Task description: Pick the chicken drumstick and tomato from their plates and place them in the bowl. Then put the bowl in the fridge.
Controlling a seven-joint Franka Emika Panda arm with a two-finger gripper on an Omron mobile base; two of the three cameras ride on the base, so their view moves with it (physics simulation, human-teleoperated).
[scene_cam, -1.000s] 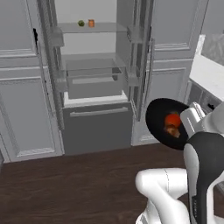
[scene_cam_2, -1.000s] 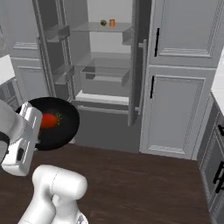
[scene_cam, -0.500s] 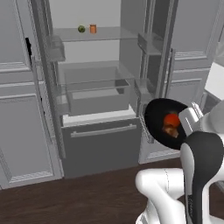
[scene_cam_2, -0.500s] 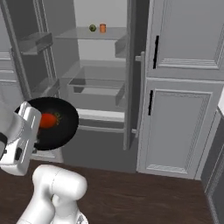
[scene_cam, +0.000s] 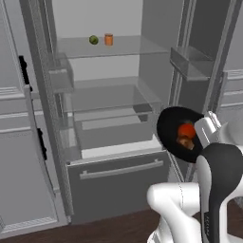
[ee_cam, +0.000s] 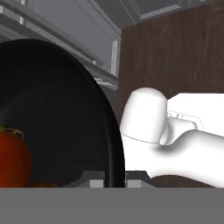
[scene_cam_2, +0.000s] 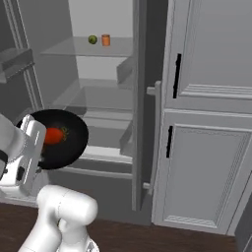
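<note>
While our end effector point(ee_cam: 114, 180) pinches the rim of the one black bowl point(scene_cam: 172, 128), we count one tomato point(scene_cam: 187, 130) and one chicken drumstick point(scene_cam: 186, 142) at its 5 o'clock, facing the open fridge point(scene_cam: 114, 118).

Bowl point(scene_cam: 172, 129): black, shallow, tilted on edge before the open fridge point(scene_cam: 118, 95); contains red tomato point(scene_cam: 186, 130) and brown chicken drumstick point(scene_cam: 186, 142).

The arm point(scene_cam: 216, 190) at the lower right of the left base view is glossy white, built of rounded, swollen links; a dark charcoal joint cover caps its upper section, smooth and domed; the lower link point(scene_cam: 175, 201) is a fat white cylinder with soft shading. At the lower left of the right base view, the hand point(scene_cam_2: 27, 157) is a boxy white block with small dark marks on its side; beneath it sits a bulbous white link point(scene_cam_2: 66, 209).
</note>
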